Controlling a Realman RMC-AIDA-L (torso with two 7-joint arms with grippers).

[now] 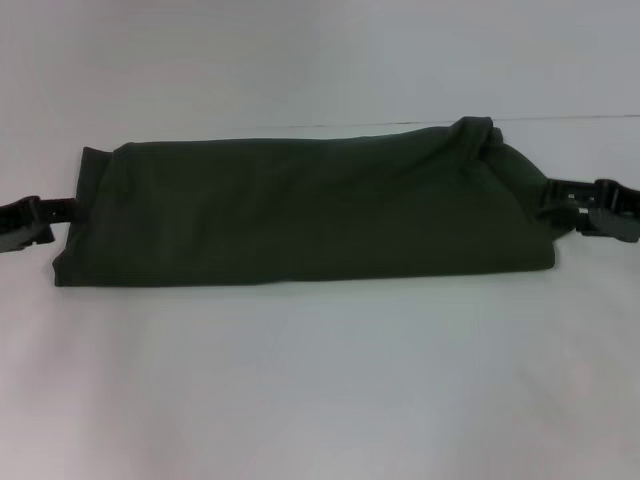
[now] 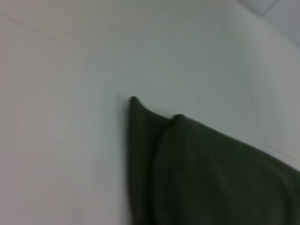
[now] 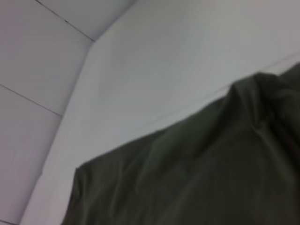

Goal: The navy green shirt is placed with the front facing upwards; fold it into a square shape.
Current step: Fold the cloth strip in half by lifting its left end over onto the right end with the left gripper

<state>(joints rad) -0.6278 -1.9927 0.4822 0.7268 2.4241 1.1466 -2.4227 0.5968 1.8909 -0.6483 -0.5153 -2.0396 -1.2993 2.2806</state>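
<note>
1. The navy green shirt (image 1: 300,215) is lying on the white table (image 1: 320,380) as a long, wide band stretched between the two grippers, its lettering not showing.
2. The left gripper (image 1: 62,212) is sitting low at the shirt's left end, its tip touching or just beside the cloth edge; whether its fingers are parted or closed on fabric cannot be told from the head view.
3. The right gripper (image 1: 568,208) is sitting at the opposite end, its black fingers reaching in at the shirt's right edge, near a bunched, raised corner of cloth; whether they are pinching the fabric or not cannot be told.
4. In the left wrist view, the shirt (image 2: 197,173) is showing as two overlapping layers ending in a pointed corner on the table (image 2: 70,117), close beneath that gripper, whose own fingers are out of the picture.
5. In the right wrist view, the shirt (image 3: 197,173) is spreading in soft wrinkles close under that gripper, with a small raised hump along its far edge and the table (image 3: 164,61) beyond it.
</note>
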